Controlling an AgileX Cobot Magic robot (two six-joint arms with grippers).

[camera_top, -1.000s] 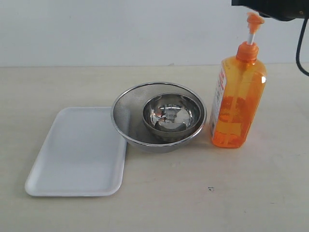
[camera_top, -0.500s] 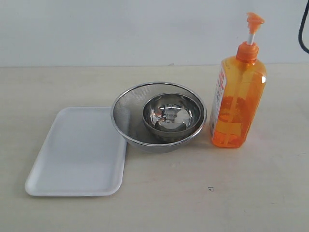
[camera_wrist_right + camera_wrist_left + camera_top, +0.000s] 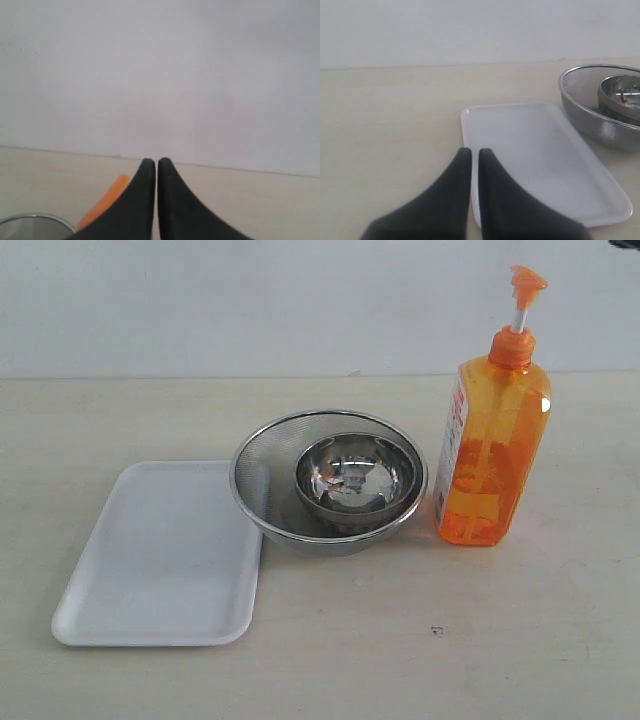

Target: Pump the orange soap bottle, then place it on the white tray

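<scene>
The orange soap bottle [image 3: 493, 448] stands upright on the table at the right, its pump head [image 3: 526, 282] raised on the white stem. In the right wrist view only an orange sliver of the pump head [image 3: 104, 201] shows beside my right gripper [image 3: 153, 162], which is shut and empty, high above the bottle and out of the exterior view. The white tray [image 3: 165, 552] lies flat at the left with nothing on it. My left gripper [image 3: 472, 152] is shut and empty, hovering near the tray's [image 3: 540, 155] edge.
A steel mesh strainer bowl [image 3: 260, 485] with a smaller steel bowl [image 3: 355, 477] inside it sits between the tray and the bottle, touching the tray's right edge. The same strainer [image 3: 592, 107] shows in the left wrist view. A pale wall backs the table.
The right arm, seen above the pump head a second ago, has lifted out of the exterior view. The bottle, the bowls and the tray have not moved.
</scene>
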